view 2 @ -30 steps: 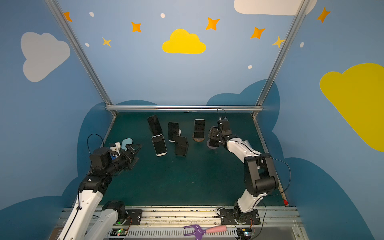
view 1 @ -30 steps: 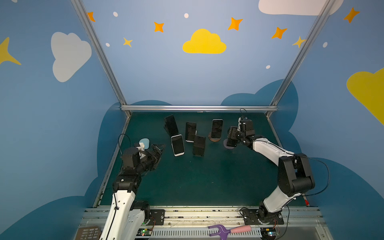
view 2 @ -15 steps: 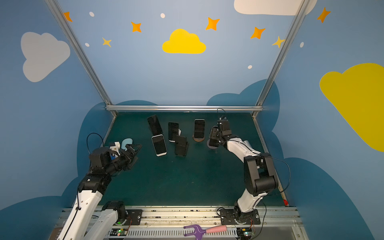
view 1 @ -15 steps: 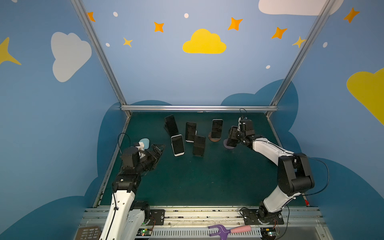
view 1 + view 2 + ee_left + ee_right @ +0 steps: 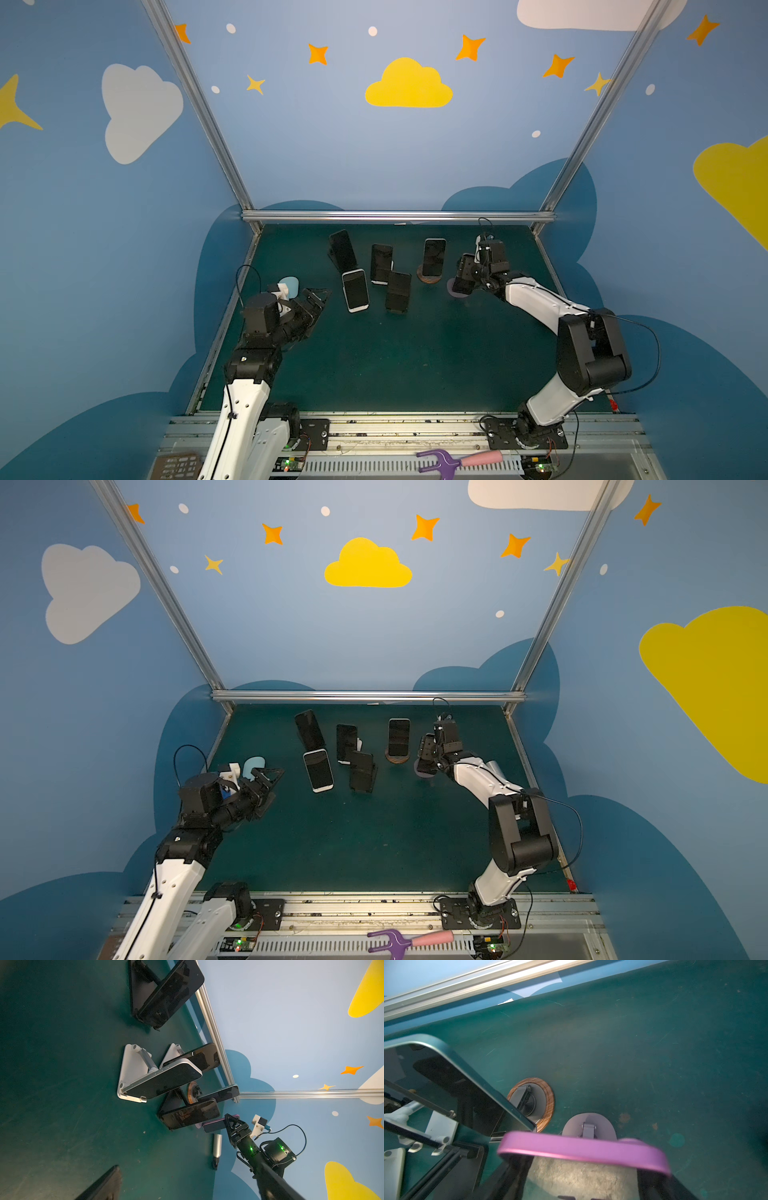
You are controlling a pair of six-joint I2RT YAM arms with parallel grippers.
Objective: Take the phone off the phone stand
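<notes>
Purple-edged phone (image 5: 581, 1151) sits between the fingers of my right gripper (image 5: 583, 1166); I cannot tell whether they pinch it yet. Just past it is the lilac phone stand (image 5: 588, 1126), then a wood-rimmed stand (image 5: 549, 1105). Far aside, my left gripper (image 5: 318, 305) gapes wide, holding nothing.

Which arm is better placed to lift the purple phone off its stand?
The right. The right gripper straddles the purple phone at its stand; the left gripper hangs open, far across the table, with other phones between.
</notes>
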